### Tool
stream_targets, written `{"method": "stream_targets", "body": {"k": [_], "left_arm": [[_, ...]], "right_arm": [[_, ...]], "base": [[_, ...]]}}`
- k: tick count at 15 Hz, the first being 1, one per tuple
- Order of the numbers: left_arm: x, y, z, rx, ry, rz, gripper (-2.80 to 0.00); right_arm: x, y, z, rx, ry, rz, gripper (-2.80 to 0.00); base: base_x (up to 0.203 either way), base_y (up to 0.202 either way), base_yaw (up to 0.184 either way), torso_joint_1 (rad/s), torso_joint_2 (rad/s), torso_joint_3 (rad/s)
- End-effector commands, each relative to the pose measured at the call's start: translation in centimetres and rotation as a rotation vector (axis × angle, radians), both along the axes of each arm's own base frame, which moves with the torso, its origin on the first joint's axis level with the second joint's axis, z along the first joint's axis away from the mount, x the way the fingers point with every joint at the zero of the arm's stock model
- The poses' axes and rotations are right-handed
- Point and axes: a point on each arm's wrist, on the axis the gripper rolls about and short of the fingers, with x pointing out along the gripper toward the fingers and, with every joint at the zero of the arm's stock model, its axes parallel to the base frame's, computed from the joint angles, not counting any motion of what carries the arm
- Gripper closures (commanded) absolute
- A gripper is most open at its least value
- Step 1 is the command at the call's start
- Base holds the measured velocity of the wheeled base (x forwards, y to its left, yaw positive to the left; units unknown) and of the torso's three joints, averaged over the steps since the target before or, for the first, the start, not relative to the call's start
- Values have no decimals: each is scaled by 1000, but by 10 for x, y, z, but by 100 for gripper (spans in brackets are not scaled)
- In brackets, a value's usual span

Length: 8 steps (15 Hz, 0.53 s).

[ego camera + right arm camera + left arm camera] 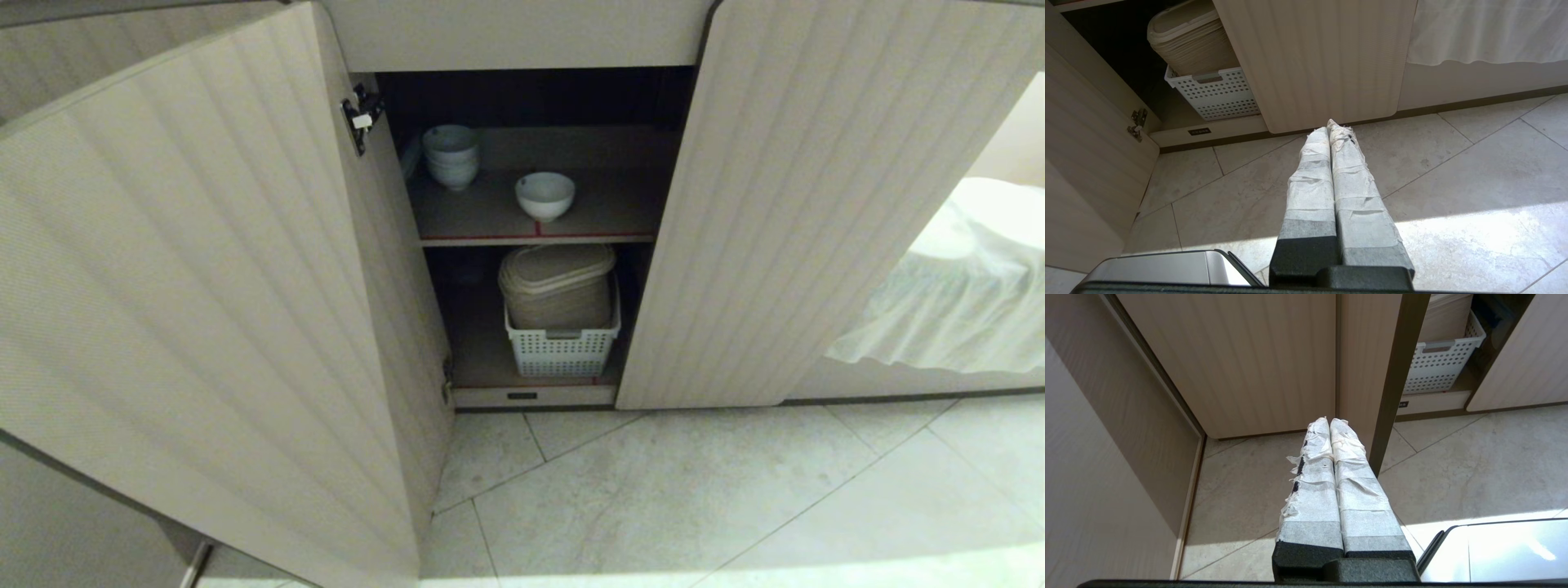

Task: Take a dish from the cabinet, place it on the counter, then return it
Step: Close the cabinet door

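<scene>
The left ribbed beige door of the cabinet (816, 204) stands open. On its upper red-edged shelf the dish (544, 195), a small white bowl, sits alone near the front edge. The counter is out of view. Neither arm shows in the head view. My left gripper (1329, 421) is shut and empty, held low over the floor tiles beside the left door's edge. Over the tiles in front of the right door, my right gripper (1329, 125) is likewise shut with nothing in it.
A stack of white bowls (450, 155) stands at the back left of the same shelf. Below, a white perforated basket (562, 347) holds a stack of beige lidded containers (558, 286). White cloth (955, 294) hangs at the right. Pale floor tiles (694, 490) lie in front.
</scene>
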Motion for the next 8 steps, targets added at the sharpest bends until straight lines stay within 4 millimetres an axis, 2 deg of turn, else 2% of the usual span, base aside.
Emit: {"method": "stream_targets", "body": {"k": [1,8], "left_arm": [[0,0,0,0,-1,0,0],[0,0,0,0,-1,0,0]], "right_arm": [[0,0,0,-1,-1,0,0],[0,1,1,-52,-5,31,0]], "base": [[0,0,0,0,0,0],[0,0,0,0,0,0]]}}
